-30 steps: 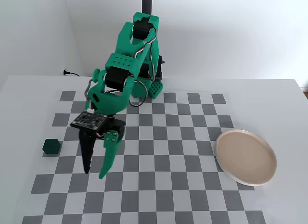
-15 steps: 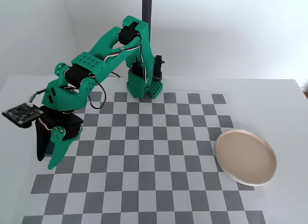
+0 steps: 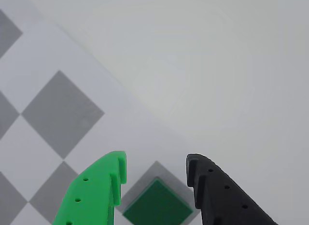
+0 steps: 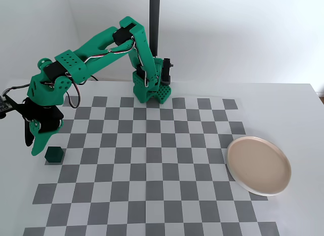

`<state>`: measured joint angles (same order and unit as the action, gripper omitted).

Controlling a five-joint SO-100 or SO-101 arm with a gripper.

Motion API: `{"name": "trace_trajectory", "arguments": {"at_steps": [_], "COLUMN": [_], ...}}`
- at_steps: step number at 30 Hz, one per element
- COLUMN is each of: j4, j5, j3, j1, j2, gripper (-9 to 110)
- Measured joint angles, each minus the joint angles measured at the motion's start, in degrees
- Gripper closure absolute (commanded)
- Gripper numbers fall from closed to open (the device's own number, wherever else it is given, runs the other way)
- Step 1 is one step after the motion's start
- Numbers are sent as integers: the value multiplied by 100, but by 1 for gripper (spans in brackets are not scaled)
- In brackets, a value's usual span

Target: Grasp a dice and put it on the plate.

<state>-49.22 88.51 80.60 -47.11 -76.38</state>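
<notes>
Dark green and plain-faced, the small cube-shaped dice (image 4: pixel 53 155) sits on the white tabletop (image 4: pixel 298 109) near its left edge, on the outer margin of the grey-and-white checkered mat (image 4: pixel 152 160), about midway between the far and near edges in the fixed view. In the wrist view the dice (image 3: pixel 158 206) shows at the bottom of the picture, on a grey square at the mat's border, lying between the two fingers and a little behind their tips.

The claw (image 4: pixel 31 144) of the bright green plastic robot arm (image 4: pixel 91 56) hangs just left of the dice in the fixed view, pointing down. In the wrist view the claw (image 3: pixel 156 167) stands open with a clear gap: one bright green finger and one black finger, neither touching the dice, nothing held.

The round, shallow, pale pinkish-beige plate (image 4: pixel 258 165) with its lighter cream rim rests toward the right edge of the tabletop, overlapping the right border of the mat, well apart from the dice and the claw. The arm's base stands at the far edge of the mat, before a dark upright post (image 4: pixel 154 23).
</notes>
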Motion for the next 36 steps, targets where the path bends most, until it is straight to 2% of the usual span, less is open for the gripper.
{"name": "trace_trajectory", "arguments": {"at_steps": [7,17,36], "j4": [0,-193,-325], "j5": [158,299,316], "j3": [-70,-70,-70], "j1": [-290,-88,105], "j2": [448,519,738], "gripper": [91,86,86]}}
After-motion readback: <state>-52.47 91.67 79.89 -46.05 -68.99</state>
